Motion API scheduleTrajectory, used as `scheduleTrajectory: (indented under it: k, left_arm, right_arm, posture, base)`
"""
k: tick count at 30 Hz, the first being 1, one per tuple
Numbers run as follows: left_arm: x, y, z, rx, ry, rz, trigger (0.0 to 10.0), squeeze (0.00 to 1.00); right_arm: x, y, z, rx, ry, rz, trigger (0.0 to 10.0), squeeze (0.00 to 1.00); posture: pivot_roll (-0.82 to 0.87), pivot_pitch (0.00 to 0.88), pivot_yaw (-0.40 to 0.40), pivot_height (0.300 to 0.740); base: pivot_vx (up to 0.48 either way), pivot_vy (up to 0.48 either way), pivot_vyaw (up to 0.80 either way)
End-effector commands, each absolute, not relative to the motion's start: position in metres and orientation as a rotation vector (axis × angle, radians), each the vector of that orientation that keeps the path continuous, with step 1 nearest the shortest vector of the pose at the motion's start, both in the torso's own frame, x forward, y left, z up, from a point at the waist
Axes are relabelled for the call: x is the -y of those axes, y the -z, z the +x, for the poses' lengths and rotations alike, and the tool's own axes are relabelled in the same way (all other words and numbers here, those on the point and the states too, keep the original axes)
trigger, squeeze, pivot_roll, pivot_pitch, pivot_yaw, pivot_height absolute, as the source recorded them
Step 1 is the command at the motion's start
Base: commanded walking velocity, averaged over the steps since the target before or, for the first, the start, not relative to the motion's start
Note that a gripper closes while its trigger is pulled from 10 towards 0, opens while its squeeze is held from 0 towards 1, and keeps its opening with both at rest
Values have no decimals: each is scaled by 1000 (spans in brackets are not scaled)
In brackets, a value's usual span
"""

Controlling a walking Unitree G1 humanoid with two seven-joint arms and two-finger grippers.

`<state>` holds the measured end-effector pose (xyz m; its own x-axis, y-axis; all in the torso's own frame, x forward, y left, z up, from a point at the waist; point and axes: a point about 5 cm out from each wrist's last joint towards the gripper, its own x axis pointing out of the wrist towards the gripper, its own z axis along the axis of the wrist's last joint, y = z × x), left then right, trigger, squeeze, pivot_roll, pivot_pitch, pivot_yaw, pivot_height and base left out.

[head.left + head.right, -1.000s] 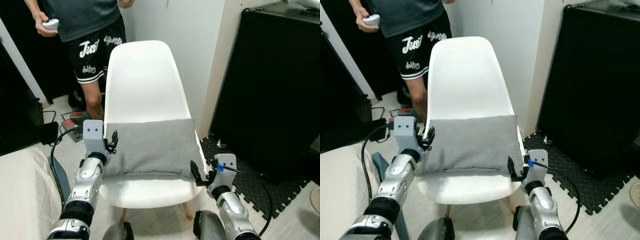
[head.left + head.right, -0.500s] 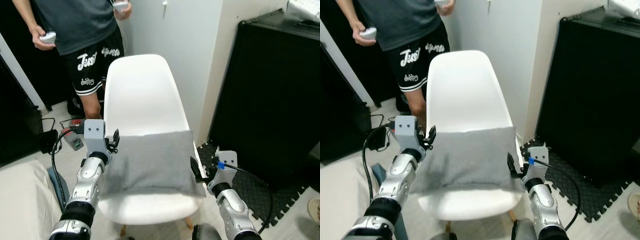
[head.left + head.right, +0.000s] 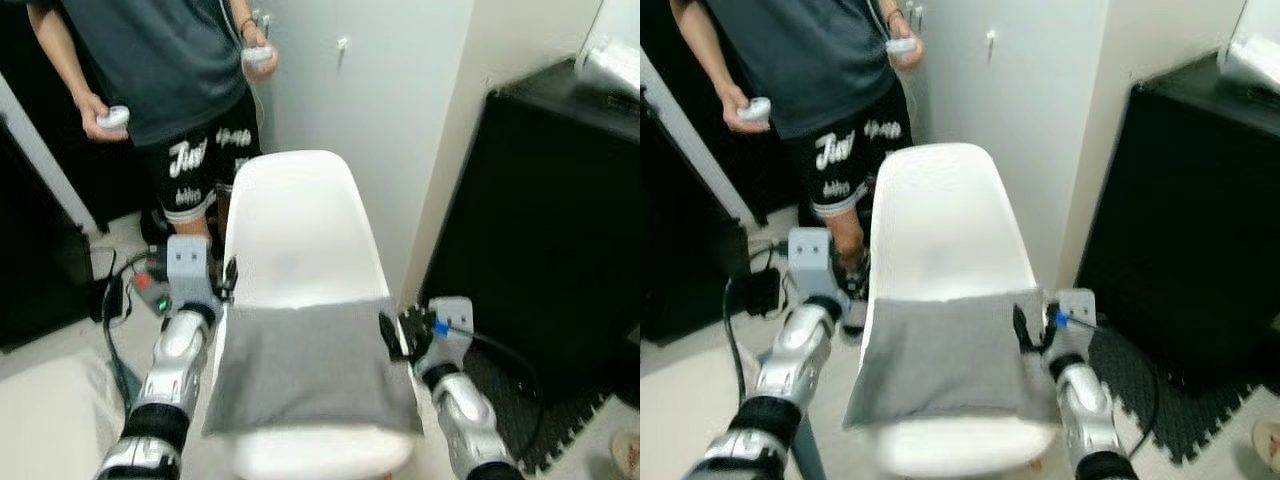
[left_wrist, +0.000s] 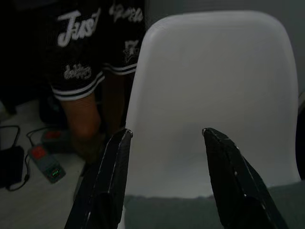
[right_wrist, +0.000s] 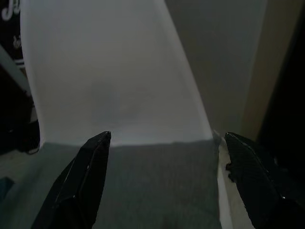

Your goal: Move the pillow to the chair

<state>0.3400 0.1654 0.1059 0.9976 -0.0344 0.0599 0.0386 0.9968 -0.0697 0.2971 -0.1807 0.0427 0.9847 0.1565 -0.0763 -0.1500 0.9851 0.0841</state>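
A person point(image 3: 165, 70) stands at the back left, in a dark grey T-shirt and black shorts point(image 3: 205, 160) with white letters. Each hand holds a small white controller point(image 3: 118, 116), one low at the side and the other point(image 3: 257, 57) raised near the chest. On the floor by the person's legs lie grey boxes with red parts, and black cables point(image 3: 105, 290) run next to them. A white wall point(image 3: 370, 110) is behind. To the right stands a large black cabinet point(image 3: 540, 230), and something pale point(image 3: 612, 65) lies on its top. Black foam mats point(image 3: 1160, 405) cover the floor in front of the cabinet. At the far left is another dark object point(image 3: 35, 270).
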Motion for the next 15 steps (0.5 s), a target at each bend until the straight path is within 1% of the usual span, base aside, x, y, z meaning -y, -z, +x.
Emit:
scheduleTrajectory:
  k: [1, 8, 15]
  left_arm:
    - [-168, -101, 338, 31, 28, -65, 10000, 0]
    - [-168, -100, 337, 25, 23, -63, 10000, 0]
    - [-168, -97, 337, 3, 26, -65, 10000, 0]
  right_arm:
    - [178, -39, 295, -107, -162, 87, 10000, 0]
    - [177, -38, 295, -113, -170, 86, 10000, 0]
    - [173, -26, 292, -210, -171, 48, 10000, 0]
  posture:
    - [-50, 49, 46, 740]
    - [-49, 47, 41, 740]
    - [-47, 45, 40, 740]
  base:
    - [0, 0, 0]
    - [0, 0, 0]
    - [0, 0, 0]
